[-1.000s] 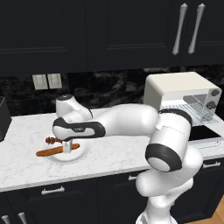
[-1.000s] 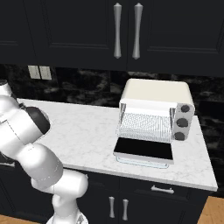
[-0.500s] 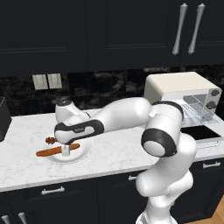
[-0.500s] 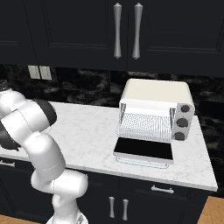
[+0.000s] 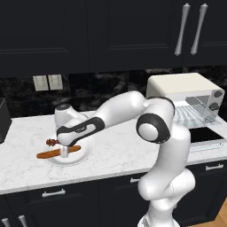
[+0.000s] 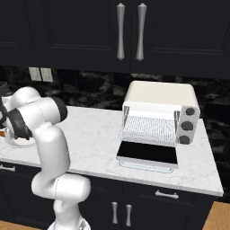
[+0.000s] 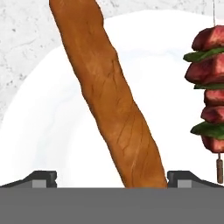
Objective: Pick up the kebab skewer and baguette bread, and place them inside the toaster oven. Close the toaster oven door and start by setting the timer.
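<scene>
The white plate (image 5: 86,156), a smooth round dish, sits on the pale veined marble bench (image 5: 115,153), and everything else is placed from it. On the plate lies the baguette bread (image 7: 111,98), a long slim loaf with an orange-brown crust scored by fine cracks; in the hand view it runs from the plate's far rim down to the near edge, where its end passes between the two dark finger tips. Beside it on the same plate, apart from the loaf, lies the kebab skewer (image 7: 211,87): a thin stick threaded with glossy red-brown meat chunks and flat green slices, its bare wooden tip poking out at one end. The pincer (image 5: 65,151) hangs straight over the plate with its jaws spread wide, one finger on each side of the loaf and holding nothing; whether the tips already touch the dish is hard to judge from this angle. In the left base view the loaf's free end juts past the plate's left rim, and the skewer shows as a small dark knot just behind it. Well to the right of the plate along the bench stands the toaster oven (image 6: 159,112), a cream boxy case with rounded corners, a wire rack inside and three dark knobs down its right side. The toaster oven door (image 6: 148,153), a dark glass panel, is folded down flat in front of it.
</scene>
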